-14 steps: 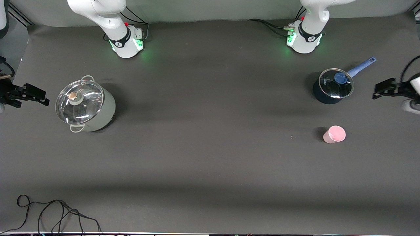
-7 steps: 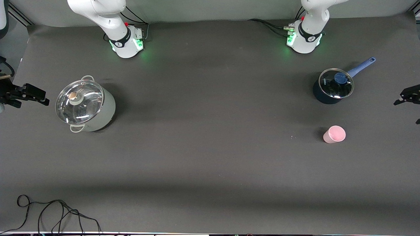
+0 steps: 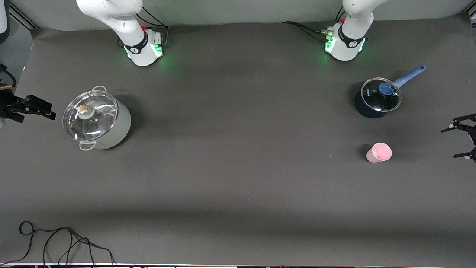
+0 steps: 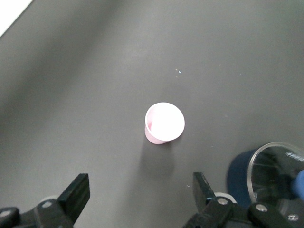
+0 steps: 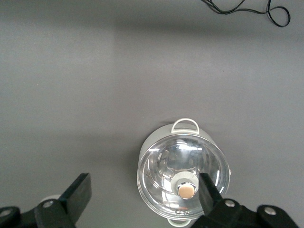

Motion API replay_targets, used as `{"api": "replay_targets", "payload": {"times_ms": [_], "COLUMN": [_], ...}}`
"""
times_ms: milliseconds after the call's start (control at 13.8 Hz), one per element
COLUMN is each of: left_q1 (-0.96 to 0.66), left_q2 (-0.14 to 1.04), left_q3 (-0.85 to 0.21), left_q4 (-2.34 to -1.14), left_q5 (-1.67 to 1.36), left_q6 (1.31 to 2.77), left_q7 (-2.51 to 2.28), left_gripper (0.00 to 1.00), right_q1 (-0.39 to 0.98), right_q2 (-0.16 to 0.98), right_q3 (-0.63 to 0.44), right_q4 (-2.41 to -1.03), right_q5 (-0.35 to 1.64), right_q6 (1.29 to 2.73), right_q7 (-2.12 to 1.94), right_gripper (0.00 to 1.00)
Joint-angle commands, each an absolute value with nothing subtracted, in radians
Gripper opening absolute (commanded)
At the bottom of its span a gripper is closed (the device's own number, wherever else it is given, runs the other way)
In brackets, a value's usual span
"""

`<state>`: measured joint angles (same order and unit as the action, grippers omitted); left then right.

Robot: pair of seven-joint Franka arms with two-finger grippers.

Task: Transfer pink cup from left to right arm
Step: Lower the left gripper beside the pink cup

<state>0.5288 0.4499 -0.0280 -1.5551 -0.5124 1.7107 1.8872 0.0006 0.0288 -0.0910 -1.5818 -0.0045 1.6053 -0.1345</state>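
The pink cup (image 3: 379,152) stands upright and alone on the dark table, toward the left arm's end. In the left wrist view the cup (image 4: 164,122) lies ahead of the jaws, outside them. My left gripper (image 3: 449,143) hovers over the table's edge at the left arm's end, apart from the cup; it is open and empty (image 4: 140,190). My right gripper (image 3: 35,109) waits over the right arm's end of the table, open and empty (image 5: 142,190), beside the grey pot.
A dark blue saucepan (image 3: 376,98) with a glass lid and blue handle stands farther from the front camera than the cup; it also shows in the left wrist view (image 4: 270,175). A grey-green pot (image 3: 97,119) with a glass lid stands at the right arm's end (image 5: 183,173). A black cable (image 3: 59,242) lies at the near edge.
My left gripper has swung from beside the blue saucepan toward the front camera, to level with the cup. The cup and the right arm have not moved.
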Motion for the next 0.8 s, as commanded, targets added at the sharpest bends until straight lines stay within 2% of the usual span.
{"api": "replay_targets", "payload": {"times_ms": [0,145,507,725], "left_q1": [0.615,0.635,0.641,0.641], "left_q2": [0.578,0.665,0.879,0.943], "left_q3": [-0.046,-0.045,-0.058,-0.060], "left_q4": [-1.502,-1.502,-1.506,-1.508], "left_q5": [-0.638,-0.750,-0.946,-1.008], "left_q6": [1.680,1.619,1.597,1.595], "left_q7": [2.063,2.161,2.449,2.548], "left_gripper": [0.96,0.97,0.98,0.98], "right_q1": [0.002,-0.002,-0.002,0.002], "right_q2": [0.011,0.011,0.011,0.009], "right_q3": [-0.095,-0.095,-0.097,-0.101], "right_q4": [-1.589,-1.589,-1.589,-1.589], "right_q5": [-0.003,-0.003,-0.003,-0.003], "right_q6": [1.594,1.594,1.594,1.594], "right_q7": [-0.146,-0.146,-0.146,-0.146], "right_gripper": [1.00,1.00,1.00,1.00]}}
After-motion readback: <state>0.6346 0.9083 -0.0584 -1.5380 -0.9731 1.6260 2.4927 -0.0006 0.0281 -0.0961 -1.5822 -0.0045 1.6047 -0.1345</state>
